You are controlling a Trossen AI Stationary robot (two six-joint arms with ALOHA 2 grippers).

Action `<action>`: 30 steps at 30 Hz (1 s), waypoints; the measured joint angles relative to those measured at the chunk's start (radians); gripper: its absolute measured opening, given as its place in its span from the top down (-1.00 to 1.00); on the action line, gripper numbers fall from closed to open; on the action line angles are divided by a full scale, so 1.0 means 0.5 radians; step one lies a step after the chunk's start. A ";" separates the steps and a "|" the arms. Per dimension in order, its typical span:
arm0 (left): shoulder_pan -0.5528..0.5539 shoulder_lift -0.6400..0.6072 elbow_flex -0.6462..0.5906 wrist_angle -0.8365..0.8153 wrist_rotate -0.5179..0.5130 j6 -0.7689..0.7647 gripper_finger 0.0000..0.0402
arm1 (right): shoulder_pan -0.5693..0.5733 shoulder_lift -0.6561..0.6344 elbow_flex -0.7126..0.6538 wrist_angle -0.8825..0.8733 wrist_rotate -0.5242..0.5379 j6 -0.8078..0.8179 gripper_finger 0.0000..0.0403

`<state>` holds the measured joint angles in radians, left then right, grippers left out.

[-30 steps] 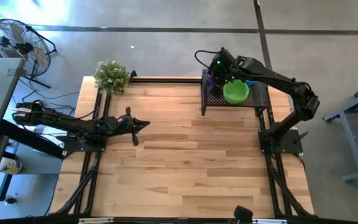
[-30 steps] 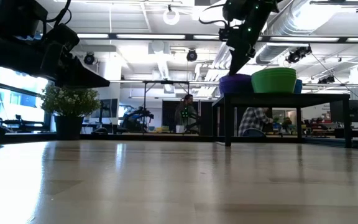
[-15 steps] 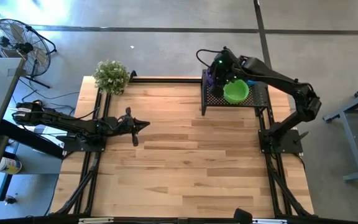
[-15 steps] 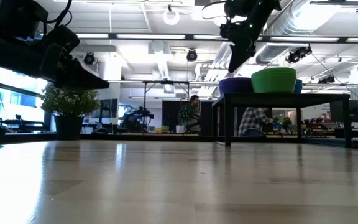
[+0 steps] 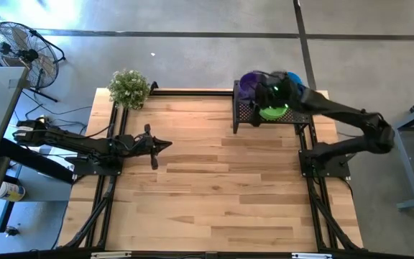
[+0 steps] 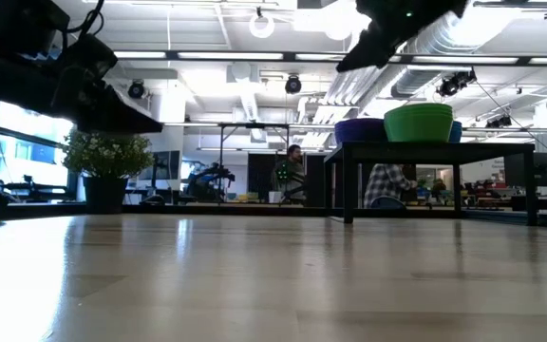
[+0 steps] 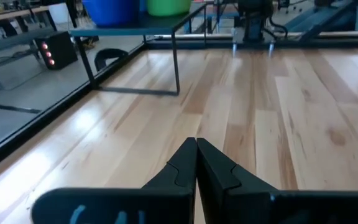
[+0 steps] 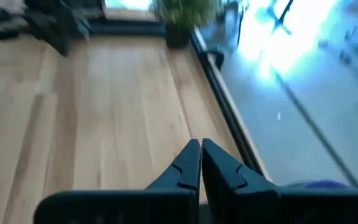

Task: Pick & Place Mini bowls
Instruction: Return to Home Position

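The mini bowls sit in stacks on a raised black mesh tray (image 5: 302, 111) at the table's far right. There is a purple stack (image 5: 248, 84) (image 6: 359, 128), a green stack (image 5: 272, 112) (image 6: 418, 122) and a blue one (image 5: 295, 78) (image 6: 455, 131). My right gripper (image 5: 263, 90) (image 6: 345, 65) (image 8: 201, 148) hangs shut well above the purple stack, slanting toward the table's left, holding nothing. My left gripper (image 5: 165, 144) (image 7: 196, 146) is shut and waits above the table's left side. Its wrist view shows the blue-looking stack (image 7: 110, 9) and the green one (image 7: 166, 6) far off.
A potted plant (image 5: 129, 88) (image 6: 107, 157) stands at the far left corner. The tray stands on thin legs (image 6: 348, 185) with open space beneath. Bare wooden tabletop (image 5: 214, 187) fills the middle and near side. A fan (image 5: 16, 43) sits on the floor beyond the table.
My right gripper has risen from just over the purple stack to well above the tray. It tipped from pointing steeply down to a shallower slant toward the table's left, while its arm swung out to the right. The bowls stayed put.
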<state>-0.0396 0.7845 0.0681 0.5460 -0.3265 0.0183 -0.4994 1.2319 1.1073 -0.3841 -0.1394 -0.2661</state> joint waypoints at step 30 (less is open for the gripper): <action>0.000 -0.700 -0.109 -0.504 0.326 0.075 1.00 | 0.322 -1.282 -1.347 0.963 -0.333 0.064 0.99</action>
<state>-0.0395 0.4345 0.0135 0.2941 -0.1633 0.0559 -0.3382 0.5910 0.4339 0.0974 -0.3061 -0.2343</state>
